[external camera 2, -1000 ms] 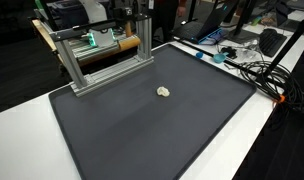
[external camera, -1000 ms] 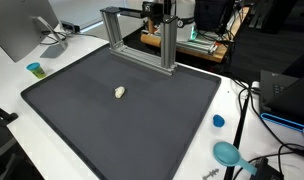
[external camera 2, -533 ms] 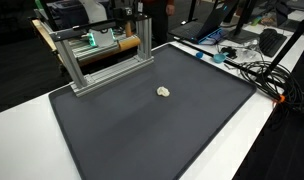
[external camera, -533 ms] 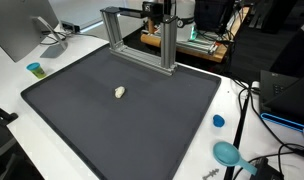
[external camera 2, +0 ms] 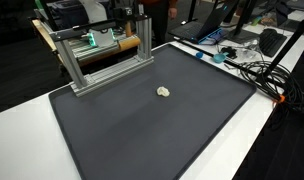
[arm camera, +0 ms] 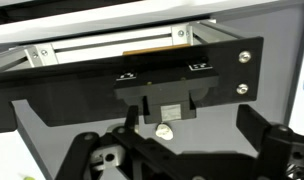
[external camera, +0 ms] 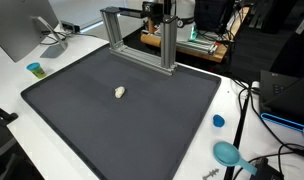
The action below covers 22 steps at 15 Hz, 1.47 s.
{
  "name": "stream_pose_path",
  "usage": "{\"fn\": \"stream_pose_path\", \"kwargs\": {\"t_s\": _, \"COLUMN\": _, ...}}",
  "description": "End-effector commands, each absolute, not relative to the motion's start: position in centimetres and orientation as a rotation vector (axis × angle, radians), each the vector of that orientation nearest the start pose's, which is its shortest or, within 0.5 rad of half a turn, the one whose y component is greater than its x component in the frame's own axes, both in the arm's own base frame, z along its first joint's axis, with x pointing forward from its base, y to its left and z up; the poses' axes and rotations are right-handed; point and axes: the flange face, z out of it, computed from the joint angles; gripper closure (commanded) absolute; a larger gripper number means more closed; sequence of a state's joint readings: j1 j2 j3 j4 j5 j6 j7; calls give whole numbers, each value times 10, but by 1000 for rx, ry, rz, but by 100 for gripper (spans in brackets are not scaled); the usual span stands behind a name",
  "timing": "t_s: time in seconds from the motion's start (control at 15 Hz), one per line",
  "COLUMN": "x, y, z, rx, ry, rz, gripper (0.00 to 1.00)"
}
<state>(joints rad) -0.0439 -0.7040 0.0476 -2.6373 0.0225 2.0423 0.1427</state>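
A small cream-coloured lump (external camera: pixel 119 92) lies alone near the middle of a dark grey mat (external camera: pixel 142 125); it shows in both exterior views (external camera 2: pixel 164 92). Neither exterior view shows the gripper's fingers. In the wrist view my gripper (arm camera: pixel 182 152) looks down on the mat from well above. Its two black fingers (arm camera: pixel 277 140) stand wide apart at the lower corners, open, with nothing between them. The lump (arm camera: pixel 164 131) shows small, between the fingers and far below them, just under the black mounting block.
A grey metal frame (external camera: pixel 142 35) stands on the mat's far edge (external camera 2: pixel 102 60). On the white table around the mat are a small yellow-green tub with a blue lid (external camera: pixel 34 69), a blue cap (external camera: pixel 218 121), a teal scoop-like thing (external camera: pixel 227 153), a monitor (external camera: pixel 17 30) and cables (external camera 2: pixel 254 70).
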Motion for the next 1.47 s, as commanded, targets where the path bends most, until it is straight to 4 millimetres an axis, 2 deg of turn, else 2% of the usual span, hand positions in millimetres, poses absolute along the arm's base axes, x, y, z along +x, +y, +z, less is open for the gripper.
{"fn": "stream_pose_path", "kwargs": {"t_s": 0.0, "x": 345, "y": 3, "z": 466, "rx": -3144, "ry": 279, "rz": -253, "gripper": 0}}
{"fn": "stream_pose_path", "kwargs": {"t_s": 0.07, "x": 347, "y": 3, "z": 470, "rx": -3141, "ry": 251, "rz": -209, "gripper": 0}}
{"fn": "stream_pose_path", "kwargs": {"t_s": 0.47, "x": 348, "y": 2, "z": 464, "rx": -3160, "ry": 290, "rz": -229, "gripper": 0}}
{"fn": "stream_pose_path", "kwargs": {"t_s": 1.27, "x": 336, "y": -5, "z": 449, "rx": -3167, "ry": 212, "rz": -218, "gripper": 0}}
{"fn": "stream_pose_path", "kwargs": {"t_s": 1.4, "x": 342, "y": -4, "z": 451, "rx": -3179, "ry": 223, "rz": -181, "gripper": 0}}
